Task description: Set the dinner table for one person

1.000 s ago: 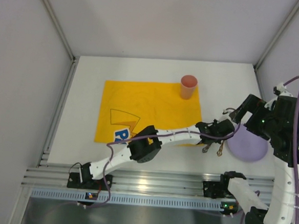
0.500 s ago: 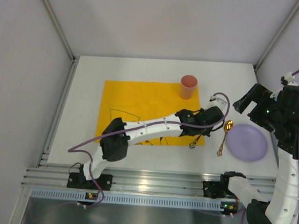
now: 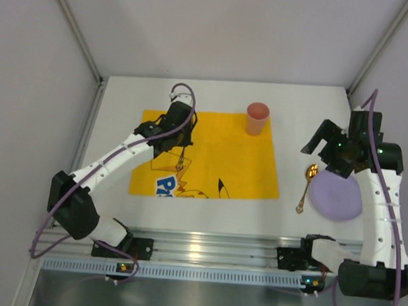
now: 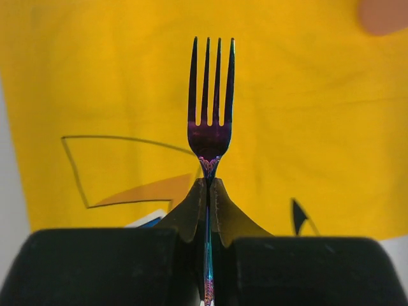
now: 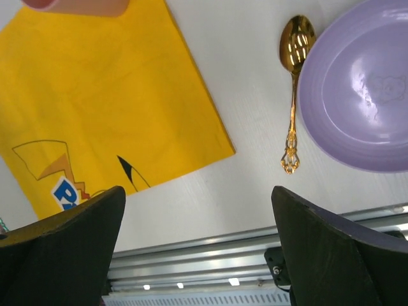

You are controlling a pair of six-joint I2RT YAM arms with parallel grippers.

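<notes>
Looking plain matte white and huge, the dinner table point(image 3: 115, 119) carries a yellow placemat point(image 3: 238, 162), left gripper point(image 4: 208, 191) clamped on a fork point(image 4: 210, 127) above it, right gripper point(image 5: 194, 197) spread wide.

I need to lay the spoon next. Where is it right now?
Top view, right side: the spoon lies on the table between placemat and purple plate.

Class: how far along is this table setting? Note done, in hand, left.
Done: yellow placemat laid, pink cup at its far-right corner. In hand: left gripper holds the fork above the placemat. Left: gold spoon and purple plate lie off the placemat, near the open right gripper.
</notes>
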